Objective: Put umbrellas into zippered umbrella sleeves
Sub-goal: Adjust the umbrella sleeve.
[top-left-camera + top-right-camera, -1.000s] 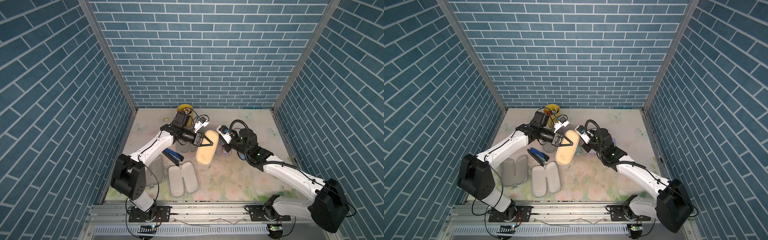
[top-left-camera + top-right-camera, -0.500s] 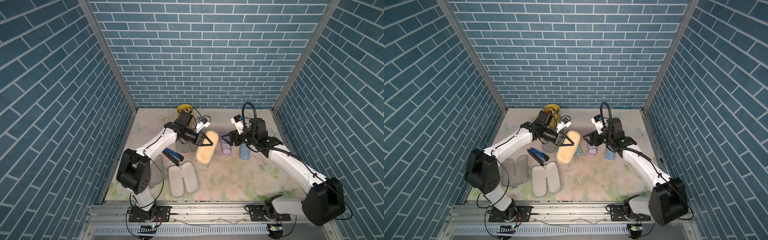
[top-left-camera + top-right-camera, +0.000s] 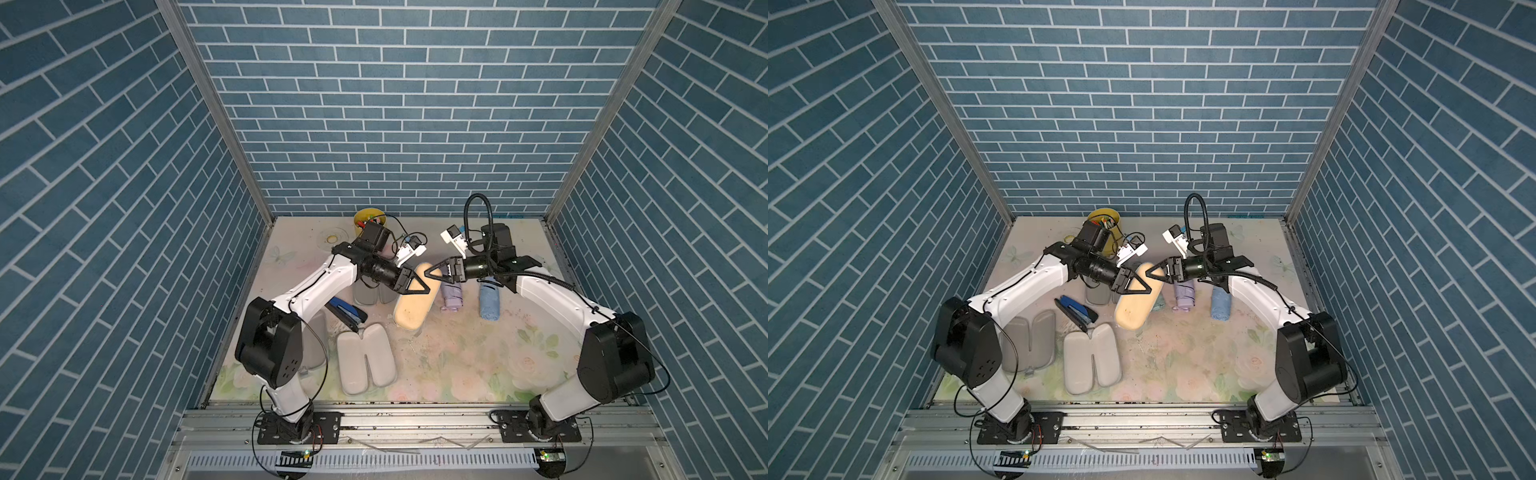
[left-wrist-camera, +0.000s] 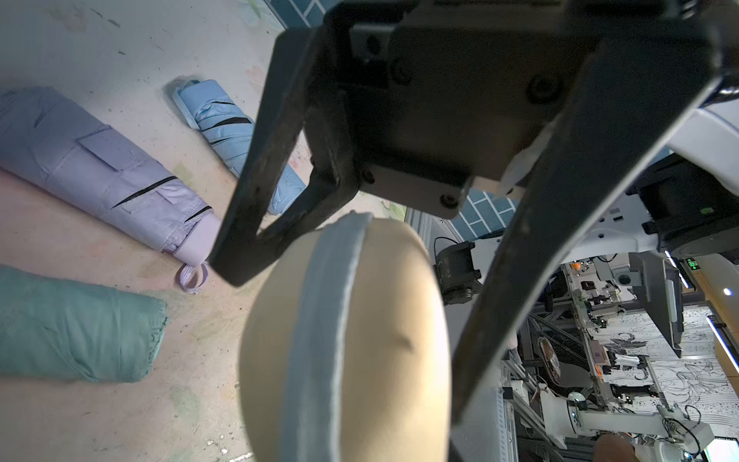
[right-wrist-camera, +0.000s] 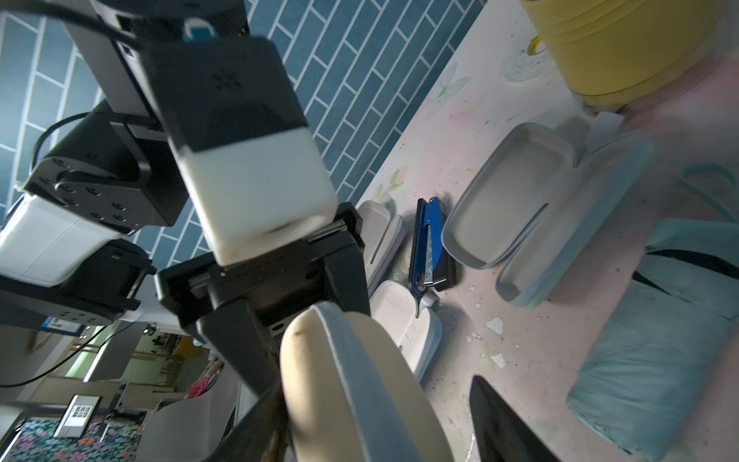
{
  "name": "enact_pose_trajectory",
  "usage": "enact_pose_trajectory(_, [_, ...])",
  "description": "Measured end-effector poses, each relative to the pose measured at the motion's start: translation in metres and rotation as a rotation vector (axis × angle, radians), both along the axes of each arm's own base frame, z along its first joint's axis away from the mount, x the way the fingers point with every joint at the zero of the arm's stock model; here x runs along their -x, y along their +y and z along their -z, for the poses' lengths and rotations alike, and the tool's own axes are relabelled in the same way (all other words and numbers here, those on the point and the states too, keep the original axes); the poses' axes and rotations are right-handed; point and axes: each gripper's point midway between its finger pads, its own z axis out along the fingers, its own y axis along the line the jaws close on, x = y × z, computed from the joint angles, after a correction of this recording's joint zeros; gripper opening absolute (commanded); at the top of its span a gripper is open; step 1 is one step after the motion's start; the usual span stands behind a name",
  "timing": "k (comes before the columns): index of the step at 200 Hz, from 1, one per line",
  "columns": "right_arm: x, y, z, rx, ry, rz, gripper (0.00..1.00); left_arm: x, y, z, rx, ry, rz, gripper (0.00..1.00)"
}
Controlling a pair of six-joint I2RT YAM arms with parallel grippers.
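Observation:
My left gripper (image 3: 417,286) is shut on the cream-tan zippered umbrella sleeve (image 3: 415,305), held slanting over the mat with its grey zip band (image 4: 324,340) closed. My right gripper (image 3: 433,272) is open and straddles the sleeve's upper end; one of its fingers (image 5: 500,424) stands apart from the sleeve (image 5: 360,392). Three umbrellas lie on the mat beside it: lilac (image 3: 452,297), light blue (image 3: 489,301) and mint green (image 4: 80,332). In both top views the sleeve (image 3: 1136,307) hides most of the mint one.
An open grey-white sleeve (image 3: 365,365) lies at the front, another (image 3: 1030,343) lies under my left arm, and a third one (image 5: 540,216) lies open near the yellow cup (image 3: 368,218). A dark blue stapler (image 3: 347,316) sits between them.
My right gripper opened, drew back to the right, then came in again to straddle the sleeve's upper end. My left gripper kept its hold on the sleeve.

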Motion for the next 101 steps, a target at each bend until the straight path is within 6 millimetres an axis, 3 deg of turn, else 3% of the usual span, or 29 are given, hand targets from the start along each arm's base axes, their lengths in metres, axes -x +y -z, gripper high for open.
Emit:
enact_pose_trajectory(14, [0.006, 0.004, -0.006, -0.021, 0.001, -0.034, 0.59, -0.001, -0.001, -0.008, 0.010, -0.015, 0.011, 0.27])
enact_pose_trajectory(35, [0.008, 0.006, -0.016, -0.050, -0.009, -0.057, 0.46, -0.002, -0.002, -0.016, 0.019, -0.031, 0.019, 0.40])
enact_pose_trajectory(71, [-0.006, 0.007, -0.020, -0.057, 0.001, 0.007, 0.14, -0.023, 0.004, -0.020, 0.049, -0.032, -0.077, 0.80])
enact_pose_trajectory(85, [-0.019, 0.005, -0.018, -0.053, 0.019, 0.077, 0.08, -0.039, 0.024, -0.021, 0.076, -0.020, -0.203, 0.88])
enact_pose_trajectory(101, [-0.037, 0.000, -0.015, -0.050, 0.032, 0.176, 0.06, -0.059, 0.060, -0.018, 0.117, 0.011, -0.413, 0.99])
